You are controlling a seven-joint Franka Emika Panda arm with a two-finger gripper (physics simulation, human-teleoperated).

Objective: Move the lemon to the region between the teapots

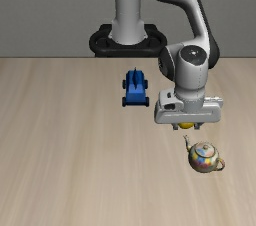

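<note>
**A:** What lies nearest on the worktop (60,165)?

**B:** A teapot (204,156), glossy and patterned in several colours, standing upright toward the exterior view's right. Its spout is on the side toward the view's left.

**A:** And the lemon?

**B:** Just behind the teapot, close to it but apart. All that can be seen of the lemon (185,127) is a thin yellow sliver under the arm's white housing (187,105); the rest is covered. I cannot tell if it rests on the wood or hangs a little above it.

**A:** Do the jaws have hold of it?

**B:** I cannot tell. The housing points straight down over the lemon and hides the jaws from above, so how wide they stand, and whether they press the fruit, is not visible. A couple of dark bits flank the yellow, too small to read.

**A:** Anything farther back?

**B:** A blue toy car (135,87), near the middle of the worktop, to the exterior view's left of the housing and apart from it. It stands lengthwise, one end toward the back; its black wheels are plain to see.

**A:** Beyond that?

**B:** The robot's black base (128,40) at the worktop's far edge. The arm (185,15) rises from it, is cut off by the top of the view, and curves back down to the housing.
</note>
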